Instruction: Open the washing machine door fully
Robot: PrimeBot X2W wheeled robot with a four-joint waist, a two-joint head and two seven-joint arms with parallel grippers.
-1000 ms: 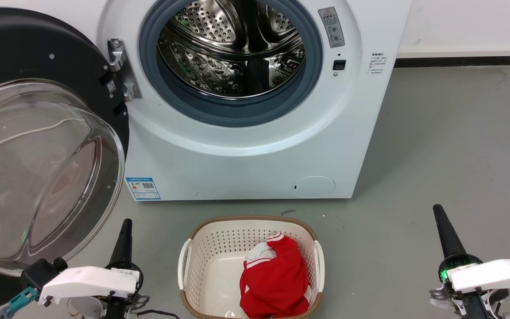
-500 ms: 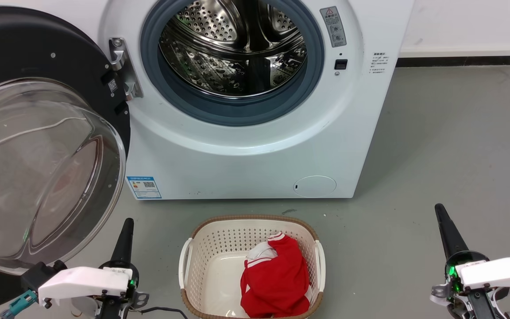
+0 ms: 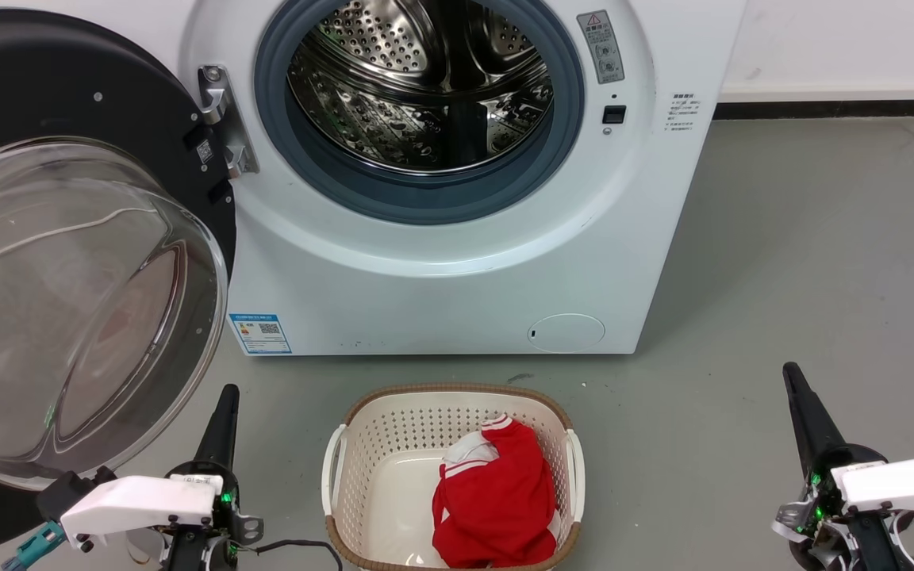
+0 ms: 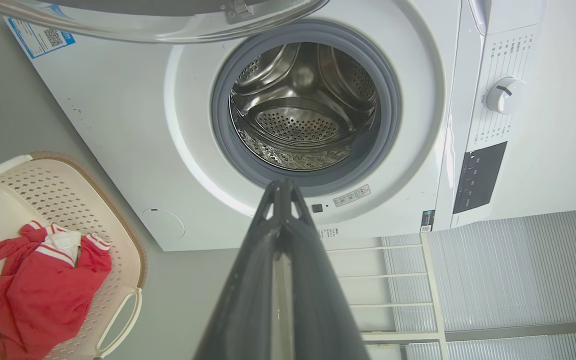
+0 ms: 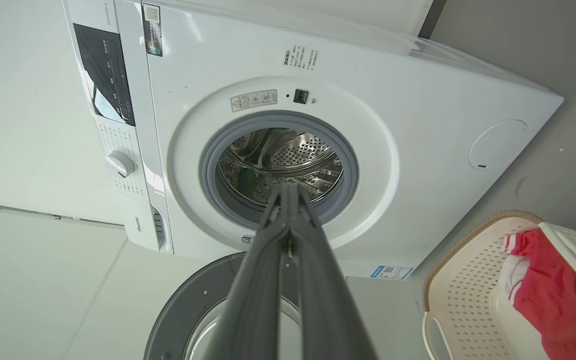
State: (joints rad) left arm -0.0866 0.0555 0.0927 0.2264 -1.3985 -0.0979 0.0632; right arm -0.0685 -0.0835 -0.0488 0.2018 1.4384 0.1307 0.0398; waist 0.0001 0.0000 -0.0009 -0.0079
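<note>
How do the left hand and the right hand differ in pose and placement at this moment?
The left hand sits close by the swung-open washing machine door; the right hand stands apart over the floor, right of the washing machine. The left hand tilts slightly rightward going up the head view; the right hand tilts leftward, and more steeply. Both are shut and hold nothing.
</note>
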